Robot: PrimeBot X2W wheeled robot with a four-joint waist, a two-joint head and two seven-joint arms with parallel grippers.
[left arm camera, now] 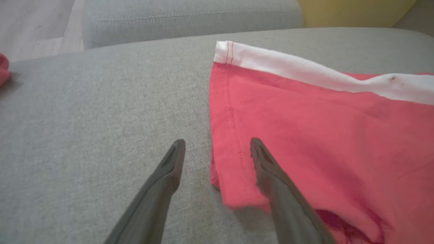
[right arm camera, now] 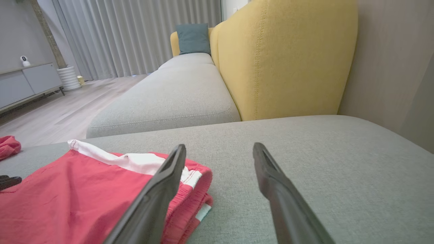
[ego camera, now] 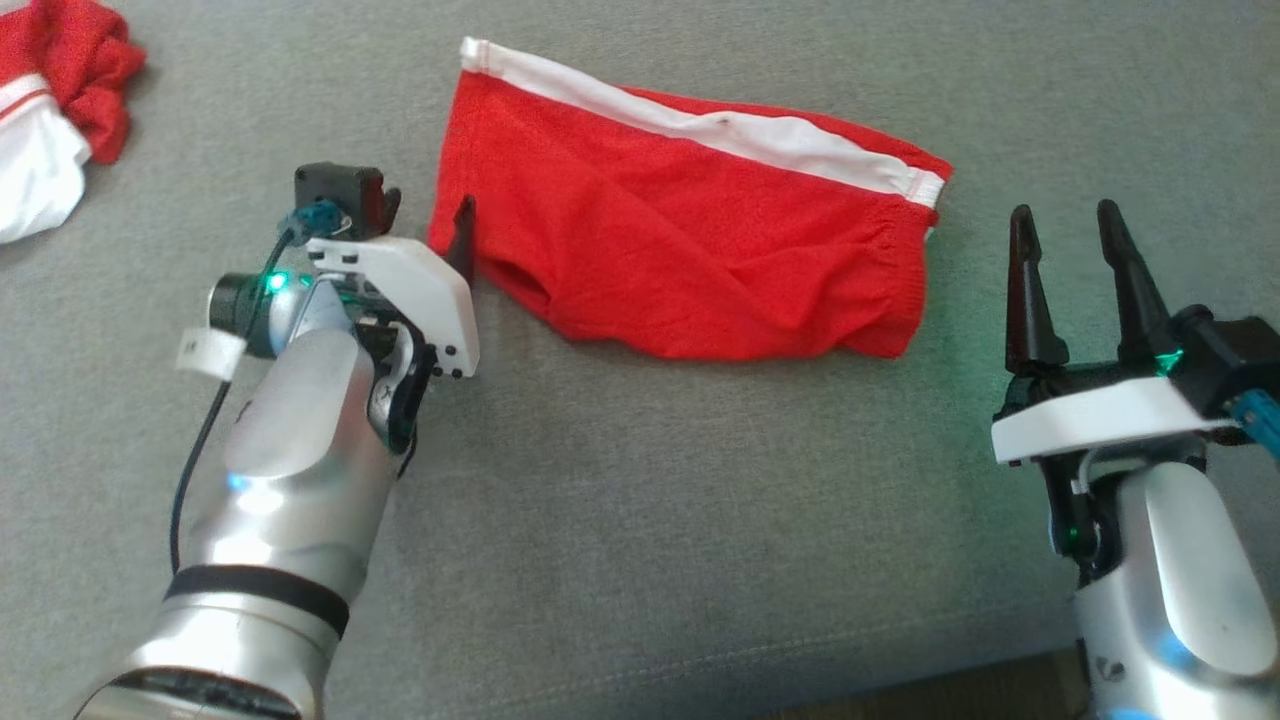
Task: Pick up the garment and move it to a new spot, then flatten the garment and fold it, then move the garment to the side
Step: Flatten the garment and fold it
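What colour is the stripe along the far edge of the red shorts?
The stripe is white, clearest in the left wrist view.

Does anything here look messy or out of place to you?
The red shorts lie folded but slanted on the grey cushion, with a small dark speck on their white stripe. Another red-and-white garment sits crumpled off to the robot's left.
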